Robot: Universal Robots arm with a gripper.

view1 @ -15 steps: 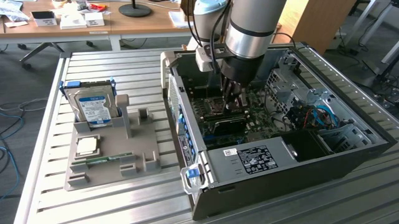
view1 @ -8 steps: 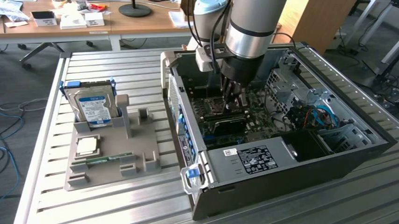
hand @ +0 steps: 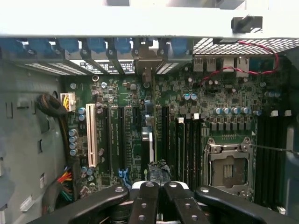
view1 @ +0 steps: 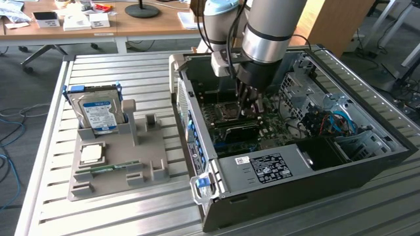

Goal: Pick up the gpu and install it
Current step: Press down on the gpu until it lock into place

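Gripper (hand: 156, 186) closed and empty — over motherboard (hand: 224, 112) slots inside open case (view1: 367, 157).

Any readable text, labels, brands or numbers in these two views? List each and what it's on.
Nothing can be read for certain.
Hard drive, blue-white label: print too small to read.
Power supply in the PC case, black and white sticker: print and marks too small.
White tag beside that sticker: blurred.
Motherboard: white markings too small.
Boxes on the far desk: unreadable.
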